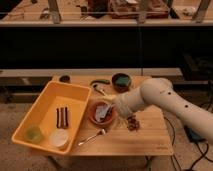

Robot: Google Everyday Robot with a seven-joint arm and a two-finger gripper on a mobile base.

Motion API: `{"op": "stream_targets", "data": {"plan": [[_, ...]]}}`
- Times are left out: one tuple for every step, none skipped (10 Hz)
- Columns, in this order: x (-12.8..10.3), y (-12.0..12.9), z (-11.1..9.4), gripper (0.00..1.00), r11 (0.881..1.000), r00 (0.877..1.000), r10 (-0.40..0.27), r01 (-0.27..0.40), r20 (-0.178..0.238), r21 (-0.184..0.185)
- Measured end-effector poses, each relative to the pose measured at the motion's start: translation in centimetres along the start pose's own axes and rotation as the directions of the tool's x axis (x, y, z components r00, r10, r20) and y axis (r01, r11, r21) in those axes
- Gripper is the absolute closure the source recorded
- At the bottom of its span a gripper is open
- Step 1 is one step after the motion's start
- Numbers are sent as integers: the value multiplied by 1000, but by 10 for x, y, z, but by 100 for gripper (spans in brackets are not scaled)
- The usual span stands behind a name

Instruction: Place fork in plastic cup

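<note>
Camera view: fork lies just camera-side of the hand

My hand hovers over the brown bowl; whether it is apart or together I cannot tell. On the worktop, the fork slants lower-left to upper-right. Leftward, in the yellow bin, sits the plastic cup.

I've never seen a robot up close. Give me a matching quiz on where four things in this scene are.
Things:
1. fork
2. plastic cup
3. cream-white cup
4. gripper

Places:
A. over the brown bowl
B. lying on the table, outside the bin
C. near left corner of the yellow bin
D. in the bin, between the plastic cup and the bin's near right corner

Pairs: 1-B, 2-C, 3-D, 4-A
</note>
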Motion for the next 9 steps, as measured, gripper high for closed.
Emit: {"op": "stream_targets", "data": {"plan": [[8, 3, 3, 20, 994, 994, -105, 105, 7, -8], [18, 6, 1, 20, 976, 976, -217, 217, 10, -13], [28, 7, -2, 20, 950, 950, -311, 311, 7, -18], [50, 8, -9, 20, 910, 910, -414, 413, -10, -37], [65, 5, -12, 20, 883, 884, -466, 464, -27, -63], [72, 2, -13, 20, 869, 870, -493, 489, -32, -77], [78, 1, -15, 20, 860, 860, -508, 504, -39, -87], [78, 2, -16, 20, 860, 861, -507, 503, -40, -87], [78, 2, -15, 20, 858, 859, -511, 506, -38, -86]]}}
